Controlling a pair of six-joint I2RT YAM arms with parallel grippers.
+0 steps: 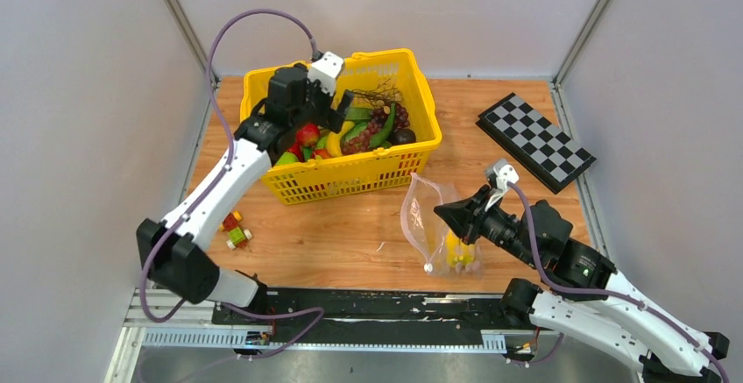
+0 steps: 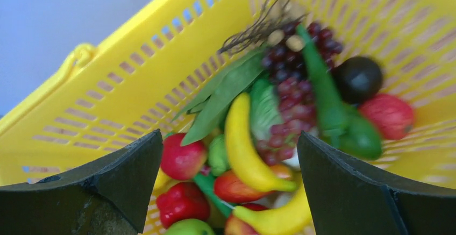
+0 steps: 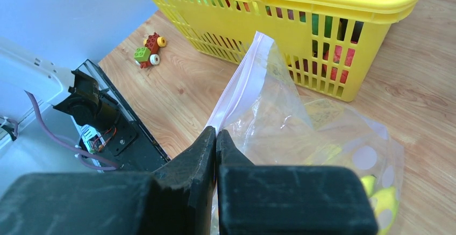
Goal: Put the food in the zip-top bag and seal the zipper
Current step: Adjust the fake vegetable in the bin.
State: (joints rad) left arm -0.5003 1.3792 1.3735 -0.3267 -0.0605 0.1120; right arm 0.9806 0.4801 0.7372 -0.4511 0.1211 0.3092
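The right gripper (image 3: pixel 216 134) is pinched shut on the zipper (image 3: pixel 242 79) edge of the bag (image 3: pixel 322 138). It holds the mouth up, probably so food (image 1: pixel 350 133) can drop in. The bag rests on the table (image 1: pixel 333 243) near the basket (image 1: pixel 350 177), with one yellow piece (image 1: pixel 456 247) inside. The left gripper (image 2: pixel 230 138) hangs over the basket, fingers wide apart, seemingly ready to pick. Below it lie two bananas (image 2: pixel 244 149), two grape bunches (image 2: pixel 287 84) and one dark round fruit (image 2: pixel 357 78).

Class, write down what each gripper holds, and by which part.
Right gripper pinches the bag by its zipper edge. Left gripper, open over the basket, holds nothing.
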